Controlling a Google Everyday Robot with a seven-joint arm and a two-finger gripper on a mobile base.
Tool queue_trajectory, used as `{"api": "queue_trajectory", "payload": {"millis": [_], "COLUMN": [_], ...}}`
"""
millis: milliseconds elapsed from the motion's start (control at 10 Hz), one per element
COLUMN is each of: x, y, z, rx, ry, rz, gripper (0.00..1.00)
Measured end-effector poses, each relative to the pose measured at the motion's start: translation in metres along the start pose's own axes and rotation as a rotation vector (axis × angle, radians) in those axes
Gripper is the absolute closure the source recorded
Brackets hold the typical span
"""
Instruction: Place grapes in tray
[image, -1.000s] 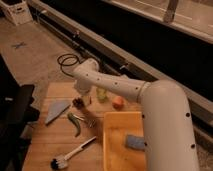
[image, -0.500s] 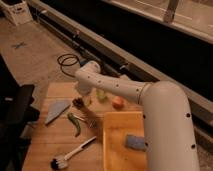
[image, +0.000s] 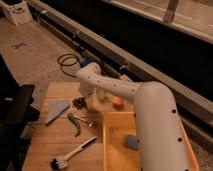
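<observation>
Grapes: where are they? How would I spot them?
Start at the big yellow plastic tray on the wooden table. Just past its far left corner, the robot's hand hangs right by a small bunch of dark reddish-purple grapes. They are dark and bumpy, unlike the long green chili pepper in front or the orange-pink round fruit to the right.
</observation>
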Motion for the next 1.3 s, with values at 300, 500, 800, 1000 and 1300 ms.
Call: {"api": "queue_trajectory", "payload": {"millis": [300,500,800,1000,1300], "x": [0.010,0.010,0.011,0.011,0.013], "y": [0.006,0.008,0.011,0.010,0.010], "z": [0.016,0.026,0.029,0.025,0.022], "rx": [-0.050,-0.073,-0.088,-0.086,-0.085], "ry": [-0.022,-0.044,-0.059,-0.058,-0.054], "rz": [0.034,0.051,0.063,0.063,0.062], "gripper": [0.22,0.36,0.67,0.88,1.00]}}
